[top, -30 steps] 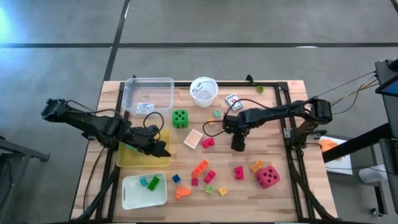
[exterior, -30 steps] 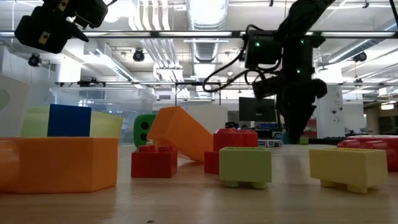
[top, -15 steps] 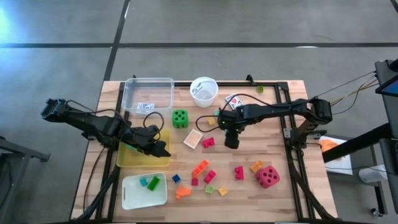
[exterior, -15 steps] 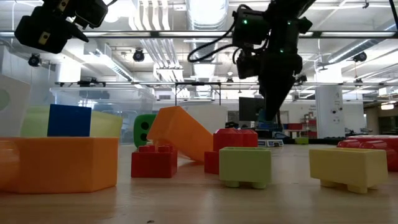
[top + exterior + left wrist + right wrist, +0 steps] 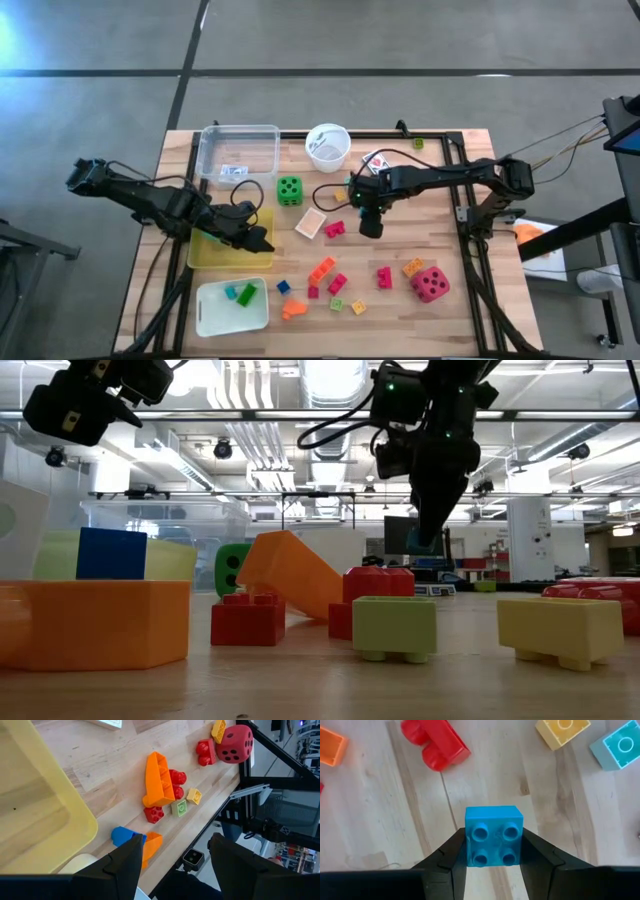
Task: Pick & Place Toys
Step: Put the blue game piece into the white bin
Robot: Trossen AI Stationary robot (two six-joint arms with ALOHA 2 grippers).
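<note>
So here we've got the right end effector clamped on a blue block, studs facing the wrist cam, held up off the worktop roughly mid-table, with the cup off at about 11 o'clock from it and the red die down around 5 o'clock. From the low cam we see that same end effector hanging well above the surface with the block between its fingers. Right below it on the wood there's a red block, a yellow block and a teal block, none of them touching. The left end effector sits over the 3 o'clock edge of the yellow tray, fingers parted and nothing between them. Past its fingers we can see an orange block leaning on small red ones. The green die sits at about 2 o'clock from that tray.
</note>
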